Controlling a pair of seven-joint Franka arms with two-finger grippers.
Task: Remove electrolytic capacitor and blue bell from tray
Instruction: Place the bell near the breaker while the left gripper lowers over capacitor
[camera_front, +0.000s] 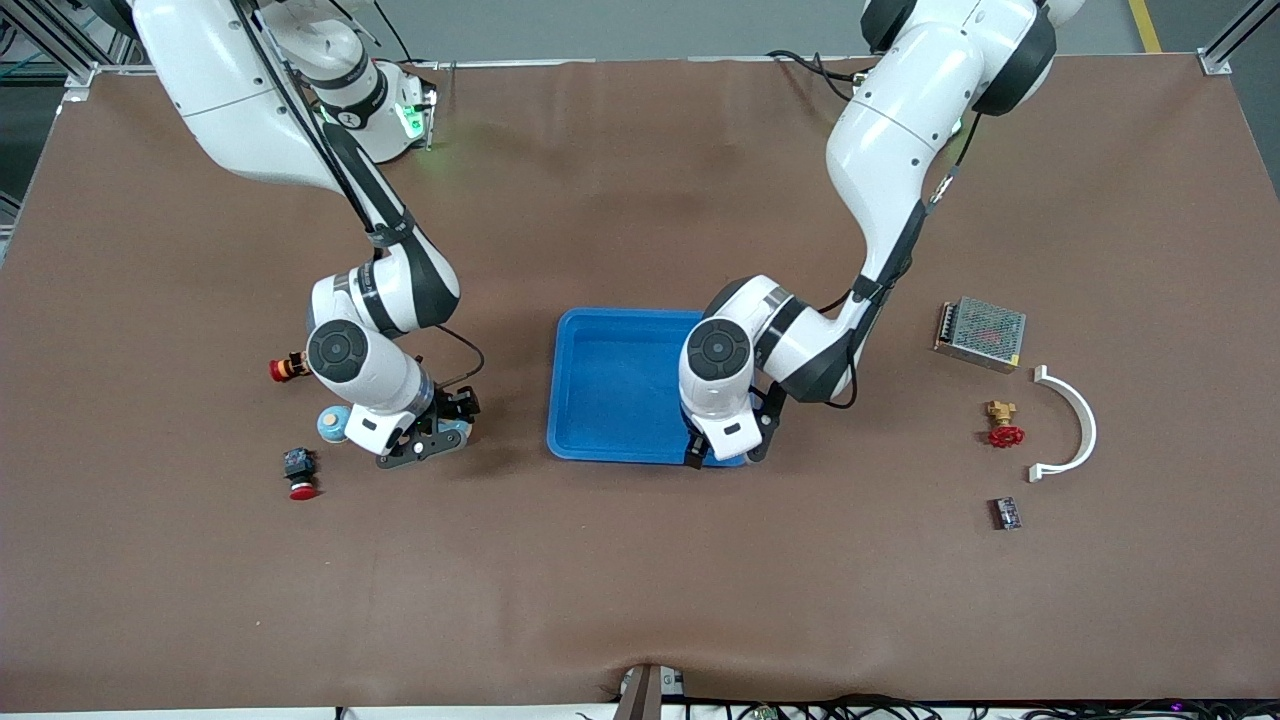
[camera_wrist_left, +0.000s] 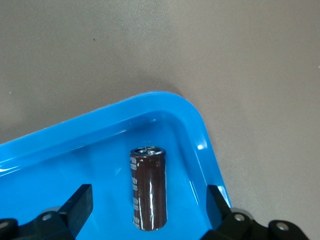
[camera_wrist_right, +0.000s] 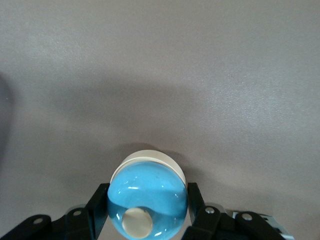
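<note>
Left gripper (camera_wrist_left: 147, 210) over blue tray (camera_front: 600, 350), fingers spread; capacitor (camera_wrist_left: 148, 187) lying in tray corner below. Right gripper (camera_wrist_right: 147, 212) pinching blue bell (camera_wrist_right: 147, 202) beside tray, toward right arm's end.

**A robotics lab bench**

A laboratory or test cell is indicated: two white arms are mounted at a surface (camera_front: 640, 600) covered in brown matting, aluminium framing (camera_front: 1235, 35) is seen at its corners, and cables (camera_front: 860, 708) are run along its edge. Industrial parts are laid out, such as a power supply (camera_front: 981, 333) and a valve (camera_front: 1003, 424).
</note>
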